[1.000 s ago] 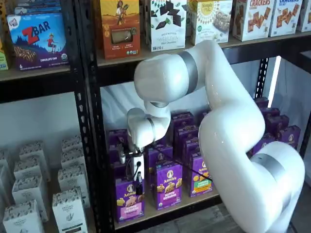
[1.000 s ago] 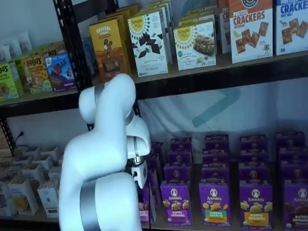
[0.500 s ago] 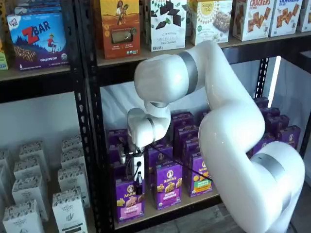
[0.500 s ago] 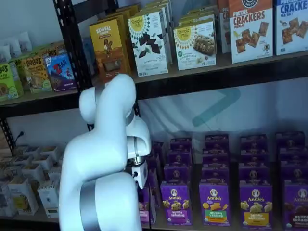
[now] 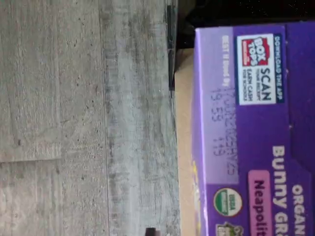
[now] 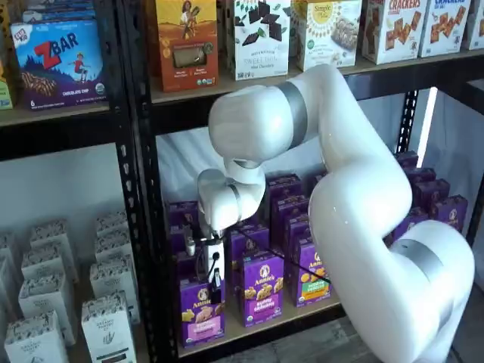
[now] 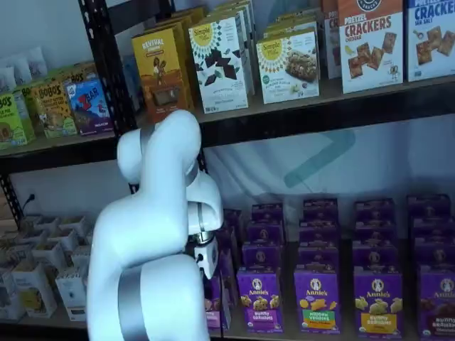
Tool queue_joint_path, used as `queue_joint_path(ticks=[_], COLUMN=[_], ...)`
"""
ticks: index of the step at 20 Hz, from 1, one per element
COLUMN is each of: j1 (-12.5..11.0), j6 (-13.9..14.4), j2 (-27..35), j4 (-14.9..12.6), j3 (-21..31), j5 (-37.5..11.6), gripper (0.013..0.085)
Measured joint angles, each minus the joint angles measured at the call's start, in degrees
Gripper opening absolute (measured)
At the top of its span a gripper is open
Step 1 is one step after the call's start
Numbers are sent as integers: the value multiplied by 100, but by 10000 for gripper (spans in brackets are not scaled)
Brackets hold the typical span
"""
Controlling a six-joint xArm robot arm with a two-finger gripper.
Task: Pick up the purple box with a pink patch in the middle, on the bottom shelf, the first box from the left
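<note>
The purple box (image 6: pixel 201 311) with its pink patch stands upright at the left end of the bottom shelf (image 6: pixel 236 330), at the front of its row. My gripper (image 6: pixel 215 290) hangs straight down onto the box's top. One black finger shows against the upper front of the box and the other is hidden, so I cannot tell whether the jaws grip it. The wrist view looks down on the purple box (image 5: pixel 251 132) from close by, with its pink label and a Box Tops mark. In a shelf view my arm covers most of the purple box (image 7: pixel 213 304).
More purple boxes (image 6: pixel 262 289) fill the shelf to the right and behind. A black rack post (image 6: pixel 148 227) rises just left of the box. White cartons (image 6: pixel 106 318) stand in the bay to the left. Grey floor (image 5: pixel 83 118) lies below the shelf's edge.
</note>
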Motion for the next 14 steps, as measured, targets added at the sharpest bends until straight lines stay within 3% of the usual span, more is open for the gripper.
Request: queue_joint_path(ticks=[11, 13, 14], j1=[36, 39, 39], j6=[53, 59, 59], j2=[88, 101, 105], j4=[-16, -19, -19], j3=[-128, -150, -158], j5=[55, 85, 97], gripper=[650, 570, 570])
